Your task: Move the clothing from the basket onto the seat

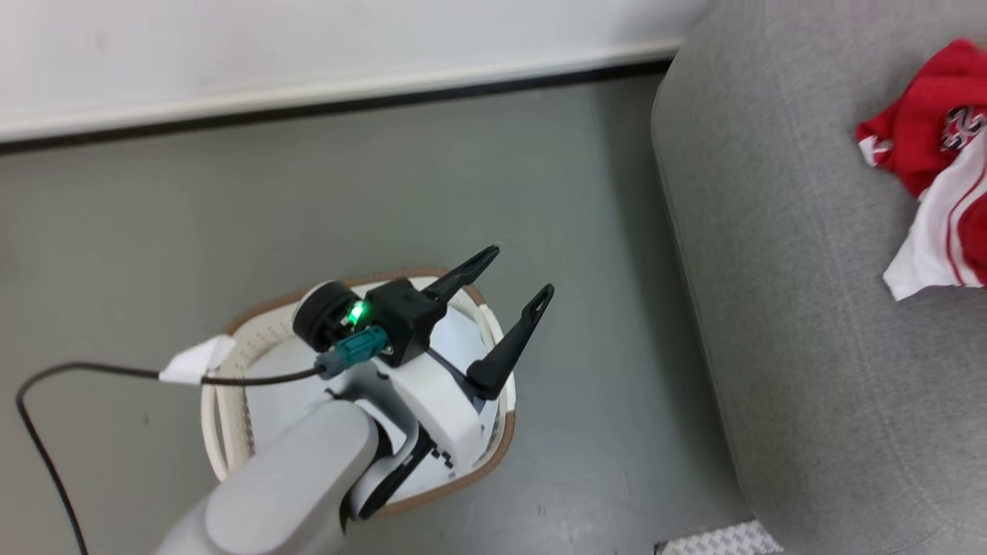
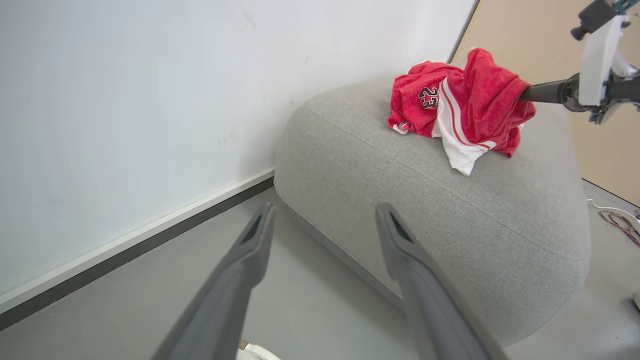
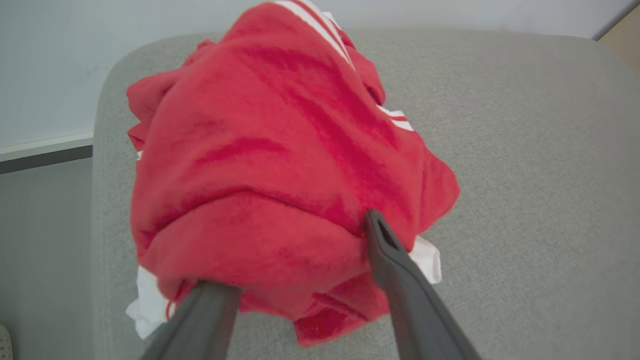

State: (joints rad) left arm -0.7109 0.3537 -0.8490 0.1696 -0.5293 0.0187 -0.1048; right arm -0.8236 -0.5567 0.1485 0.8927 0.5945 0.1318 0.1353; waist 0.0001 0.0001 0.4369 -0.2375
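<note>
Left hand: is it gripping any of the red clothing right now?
No, the left hand is open above the basket, its fingers wide apart with nothing between them.

my left arm [image 1: 293, 478] covers most of the basket [image 1: 231, 420], so i can't tell what lies inside. the head view's right edge cuts off the clothing [image 1: 937, 146], its print blurred. one fingertip of my right gripper [image 3: 295, 250] is buried under the red cloth.
</note>
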